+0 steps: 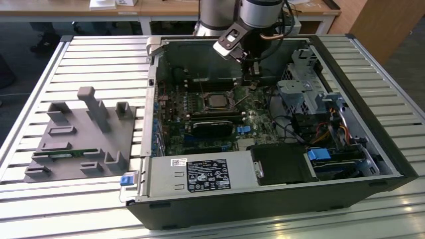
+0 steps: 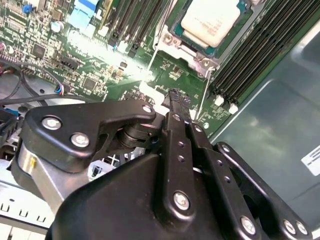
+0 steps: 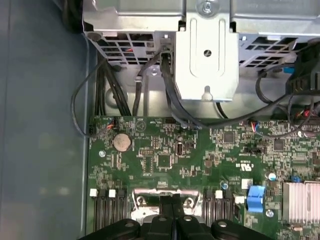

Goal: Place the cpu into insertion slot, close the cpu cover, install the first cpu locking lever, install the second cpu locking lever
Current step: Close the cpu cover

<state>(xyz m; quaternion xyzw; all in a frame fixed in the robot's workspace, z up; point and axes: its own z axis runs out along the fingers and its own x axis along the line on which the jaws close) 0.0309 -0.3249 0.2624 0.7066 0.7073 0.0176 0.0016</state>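
The cpu (image 2: 210,20) lies flat in the insertion slot (image 1: 216,102), its pale metal top facing up in the second wrist view. It is judged light, stiff and delicate underneath (best held by its edges, never pressed in the middle). The cpu cover (image 2: 172,41), a thin shiny steel frame, looks to be lying down around the chip. It would likely flex a little, so it wants pushing at its free edge.

One thin wire locking lever (image 2: 204,97) runs just beside the slot. It looks springy and slippery, best caught near its bent end. A second lever cannot be picked out with certainty.

The gripper (image 2: 175,94) hangs near the slot's corner over the green circuit board (image 3: 165,150), its jaws together with nothing seen between them.

Counted: one cpu, one slot, one cover, one sure lever, and two banks of long black memory slots (image 2: 250,55) flanking the socket. All of this sits inside one open computer case (image 1: 232,209) on the slatted desk (image 1: 99,55), with one grey parts holder (image 1: 66,149) on the exterior view's left.
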